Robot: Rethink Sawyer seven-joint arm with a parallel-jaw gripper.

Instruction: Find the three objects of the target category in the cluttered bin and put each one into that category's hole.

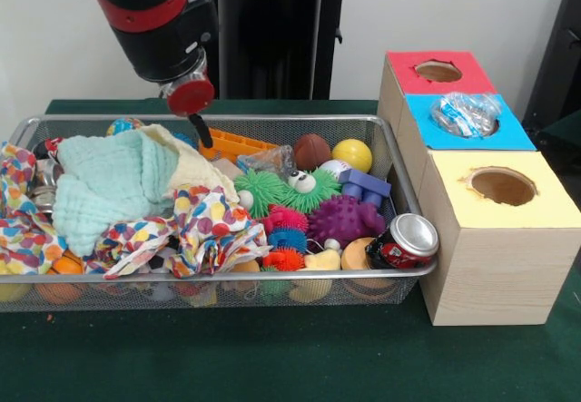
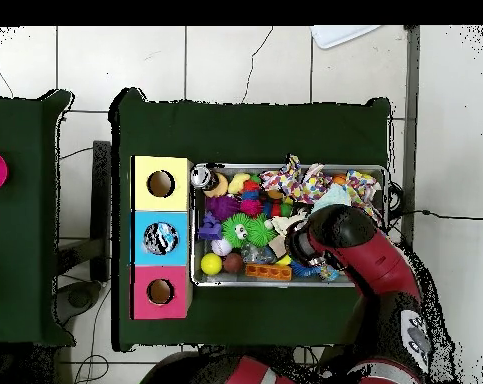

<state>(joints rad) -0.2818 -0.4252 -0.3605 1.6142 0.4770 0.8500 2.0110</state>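
Front view, nearest first: the green-covered table point(image 1: 272, 357) carries the bin point(image 1: 218, 279) on the picture's left and a pale wooden box point(image 1: 495, 275) touching or just beside its right end. Along the bin's near wall lie orange and yellow toys, and at its near right corner a red and silver drink can point(image 1: 406, 241) lies on its side. Behind these sit a purple spiky ball point(image 1: 347, 218), a pink and blue spiky toy point(image 1: 287, 228) and a green fuzzy toy with googly eyes point(image 1: 281, 189). A polka-dot cloth point(image 1: 195, 225) spreads over the bin's left half, with a mint-green cloth point(image 1: 104, 184) heaped on top of it. Deeper in, a clear, wrinkly plastic bottle point(image 1: 270, 160) lies partly buried among the toys, near a brown ball point(image 1: 311, 151), a yellow ball point(image 1: 352, 155) and an orange plastic piece point(image 1: 231, 144). The gripper point(image 1: 205, 137) hangs over the bin's far side, just above the orange piece and beside the cloth heap; only a dark tip shows below the red wrist, so I cannot tell how wide it stands or whether it holds anything. On the box, the yellow panel is nearest, then the blue one, then the red. Another clear bottle point(image 1: 466, 114) rests in the hole point(image 1: 495, 128) of the blue panel, its crumpled body sticking up above the rim. In the overhead view the arm point(image 2: 370, 260) covers the bin's right part and hides the gripper.
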